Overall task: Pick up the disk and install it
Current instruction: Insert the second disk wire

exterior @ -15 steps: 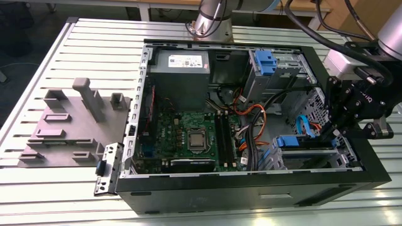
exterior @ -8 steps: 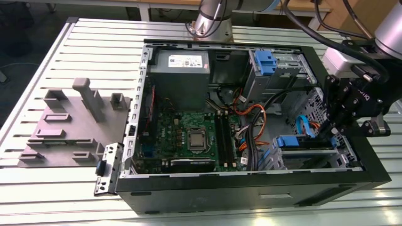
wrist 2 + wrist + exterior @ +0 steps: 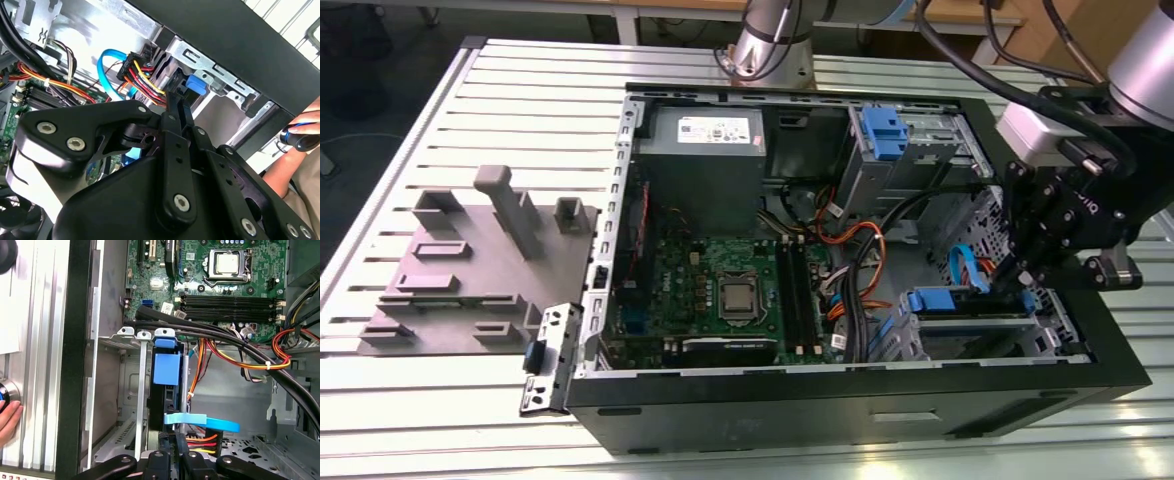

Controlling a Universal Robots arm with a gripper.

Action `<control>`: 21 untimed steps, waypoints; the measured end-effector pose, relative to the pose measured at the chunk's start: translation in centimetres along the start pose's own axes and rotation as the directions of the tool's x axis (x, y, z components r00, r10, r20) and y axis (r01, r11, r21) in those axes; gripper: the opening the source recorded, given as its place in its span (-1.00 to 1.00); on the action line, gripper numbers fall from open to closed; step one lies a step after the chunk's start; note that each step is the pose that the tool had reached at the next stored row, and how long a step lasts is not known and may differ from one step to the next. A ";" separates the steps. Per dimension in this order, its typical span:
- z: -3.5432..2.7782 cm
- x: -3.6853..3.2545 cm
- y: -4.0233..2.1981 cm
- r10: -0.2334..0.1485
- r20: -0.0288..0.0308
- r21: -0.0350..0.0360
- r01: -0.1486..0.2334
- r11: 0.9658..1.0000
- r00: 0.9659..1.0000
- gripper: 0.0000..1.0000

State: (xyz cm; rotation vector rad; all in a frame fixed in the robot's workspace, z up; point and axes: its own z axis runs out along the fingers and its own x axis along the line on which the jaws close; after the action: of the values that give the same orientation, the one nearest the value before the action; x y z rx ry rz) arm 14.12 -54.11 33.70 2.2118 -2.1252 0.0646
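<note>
The disk (image 3: 943, 299) sits edge-up in a slot of the silver drive cage (image 3: 974, 335) at the near corner of the open computer case, on the exterior view's right. Its blue rail (image 3: 166, 368) shows along the top edge, and the blue tab (image 3: 196, 86) shows in the second wrist view. My gripper (image 3: 1010, 288) hangs just over the disk's cable end, its two thin black fingers (image 3: 173, 107) pressed together. A light-blue data cable (image 3: 201, 421) and a red, yellow and black power plug (image 3: 202, 441) lie right at the fingertips (image 3: 181, 456).
The case (image 3: 854, 385) holds a grey power-supply box (image 3: 702, 150), a green motherboard (image 3: 720, 290), thick black cables (image 3: 225, 337) and an upper bay with a blue latch (image 3: 882, 134). A grey fixture block (image 3: 467, 270) stands on the slatted table. A person's hand (image 3: 300, 131) is beside the case wall.
</note>
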 end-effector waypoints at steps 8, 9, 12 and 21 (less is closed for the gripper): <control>0.07 -0.02 0.24 0.000 0.000 0.000 0.000 1.000 1.000 -0.67; 0.09 -0.02 0.26 0.000 0.000 0.000 0.000 1.000 1.000 -0.67; 0.24 -0.03 0.27 0.000 0.000 0.000 0.000 1.000 1.000 -0.67; 0.60 -0.06 0.26 0.000 0.000 0.000 0.000 1.000 1.000 -0.67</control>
State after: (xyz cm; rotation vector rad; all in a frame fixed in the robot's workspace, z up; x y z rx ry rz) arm 13.84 -54.11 33.10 2.2114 -2.1253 0.0648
